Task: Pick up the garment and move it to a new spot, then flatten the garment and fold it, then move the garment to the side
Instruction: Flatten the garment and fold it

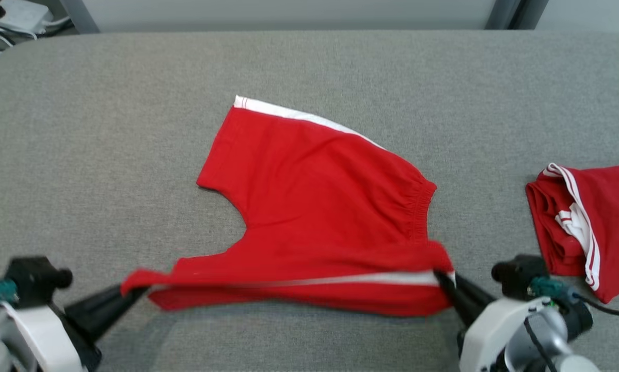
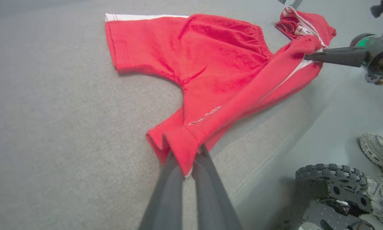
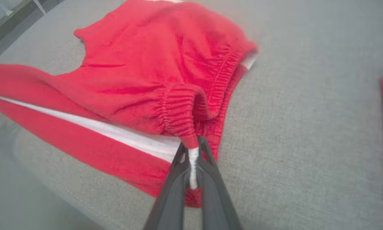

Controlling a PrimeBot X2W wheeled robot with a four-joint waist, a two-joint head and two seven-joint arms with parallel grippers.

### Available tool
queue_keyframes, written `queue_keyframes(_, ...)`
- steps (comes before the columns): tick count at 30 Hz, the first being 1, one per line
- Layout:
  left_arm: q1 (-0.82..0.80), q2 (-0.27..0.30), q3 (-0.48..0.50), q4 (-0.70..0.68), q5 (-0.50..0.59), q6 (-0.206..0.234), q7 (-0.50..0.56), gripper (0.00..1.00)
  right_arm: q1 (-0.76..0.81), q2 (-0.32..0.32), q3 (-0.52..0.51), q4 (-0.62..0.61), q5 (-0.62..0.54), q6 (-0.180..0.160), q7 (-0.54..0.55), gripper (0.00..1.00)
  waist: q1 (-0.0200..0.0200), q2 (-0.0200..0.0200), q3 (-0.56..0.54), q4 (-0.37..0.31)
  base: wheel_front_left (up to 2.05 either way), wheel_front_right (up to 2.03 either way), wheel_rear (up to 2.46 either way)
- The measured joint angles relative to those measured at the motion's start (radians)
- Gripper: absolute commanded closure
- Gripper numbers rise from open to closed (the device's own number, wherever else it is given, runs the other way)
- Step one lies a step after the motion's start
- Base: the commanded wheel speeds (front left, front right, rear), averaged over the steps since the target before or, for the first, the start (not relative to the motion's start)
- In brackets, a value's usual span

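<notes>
head view: one red garment centred on one grey table.
left gripper pinches its leg hem, right gripper its waistband corner; one other garment lies folded at right.

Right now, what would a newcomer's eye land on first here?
Bright red shorts lie in the middle of the grey table, their near edge lifted and stretched between the left fingers and the right fingers, both pinched shut on the cloth. A second red garment sits at the table's right side.
</notes>
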Motion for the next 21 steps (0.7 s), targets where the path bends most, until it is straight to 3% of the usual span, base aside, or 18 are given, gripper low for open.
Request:
queue_keyframes(9,-0.291,0.114,-0.013,-0.066,-0.041,0.0,0.017,1.0,-0.151,0.096,-0.033,0.025,-0.205,0.0,-0.232,1.0,0.0001,0.0,0.11,-0.036,0.0,0.0,0.0)
queue_keyframes(21,-0.465,0.168,0.014,-0.058,-0.018,0.0,0.0,1.0,-0.249,0.098,0.002,0.037,-0.137,0.001,-0.472,1.0,0.0,0.0,0.273,-0.13,0.0,0.0,0.0)
